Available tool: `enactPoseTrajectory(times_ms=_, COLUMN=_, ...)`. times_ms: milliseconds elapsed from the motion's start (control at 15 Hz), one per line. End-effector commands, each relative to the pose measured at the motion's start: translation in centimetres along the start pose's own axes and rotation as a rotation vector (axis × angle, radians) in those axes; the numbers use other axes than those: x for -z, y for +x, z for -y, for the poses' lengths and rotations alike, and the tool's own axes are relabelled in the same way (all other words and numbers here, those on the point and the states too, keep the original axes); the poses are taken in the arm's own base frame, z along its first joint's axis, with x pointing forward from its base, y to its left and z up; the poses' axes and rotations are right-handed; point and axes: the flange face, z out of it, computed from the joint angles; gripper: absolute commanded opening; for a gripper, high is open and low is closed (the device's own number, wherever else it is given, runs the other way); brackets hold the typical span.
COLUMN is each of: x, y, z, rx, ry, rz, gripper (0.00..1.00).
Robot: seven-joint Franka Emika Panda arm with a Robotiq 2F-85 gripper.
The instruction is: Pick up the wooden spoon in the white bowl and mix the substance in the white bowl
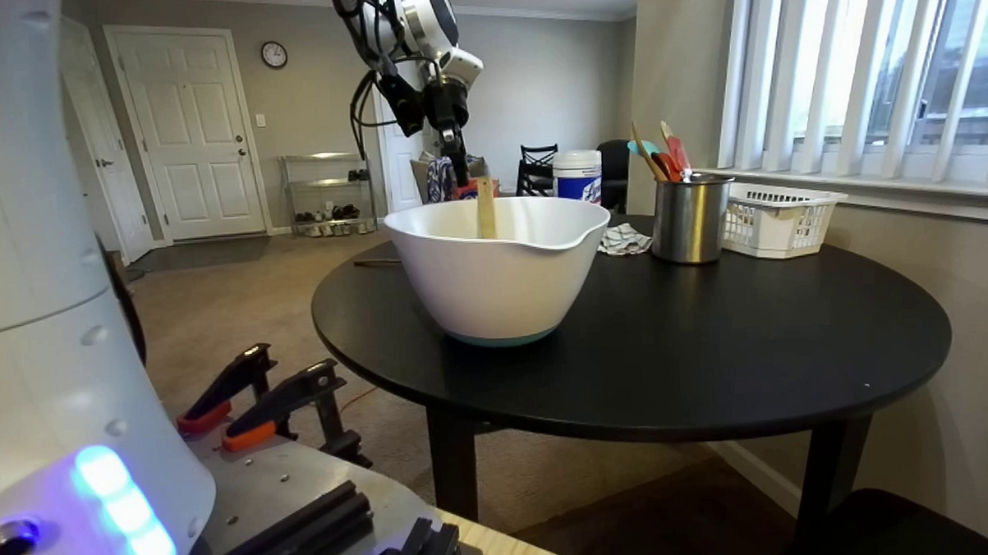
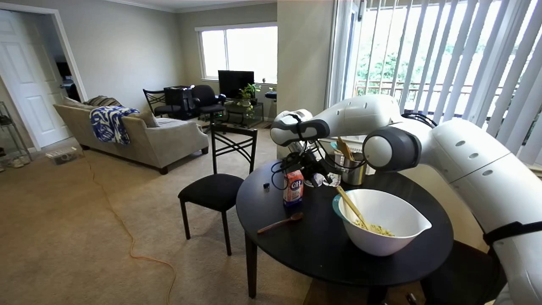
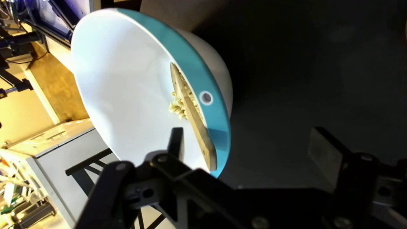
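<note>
The white bowl [image 1: 494,286] stands on the black table, seen in both exterior views [image 2: 372,248] and in the wrist view [image 3: 127,70], where its rim is teal on one side. A light wooden spoon [image 2: 353,207] leans in it, handle end over the teal rim; it also shows in the wrist view [image 3: 194,119]. Pale yellow pieces [image 2: 383,230] lie at the bowl's bottom, around the spoon's lower end [image 3: 178,108]. My gripper [image 3: 248,136] is open and empty, above and beside the handle end. In an exterior view the gripper [image 2: 322,181] hangs near the handle, apart from it.
A red and blue carton [image 2: 293,188] stands behind the bowl. A dark wooden spoon [image 2: 280,222] lies on the round black table [image 1: 710,344]. A metal canister of utensils [image 1: 691,221], a white basket [image 1: 784,222], a striped cloth [image 1: 624,240] and a white tub [image 1: 577,176] are nearby.
</note>
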Motion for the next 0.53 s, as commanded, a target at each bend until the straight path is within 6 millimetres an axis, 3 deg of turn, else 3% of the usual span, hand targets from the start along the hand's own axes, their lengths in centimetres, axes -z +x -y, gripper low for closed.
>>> enactPoseTrajectory(times_ms=0, x=-0.2, y=1.8, z=-1.3, rx=0.028, ry=0.002, rz=0.016, gripper=1.0)
enactPoseTrajectory(times_ms=467, x=-4.0, y=7.8, z=-2.7, rx=0.095, ry=0.02, rz=0.034, gripper=1.0)
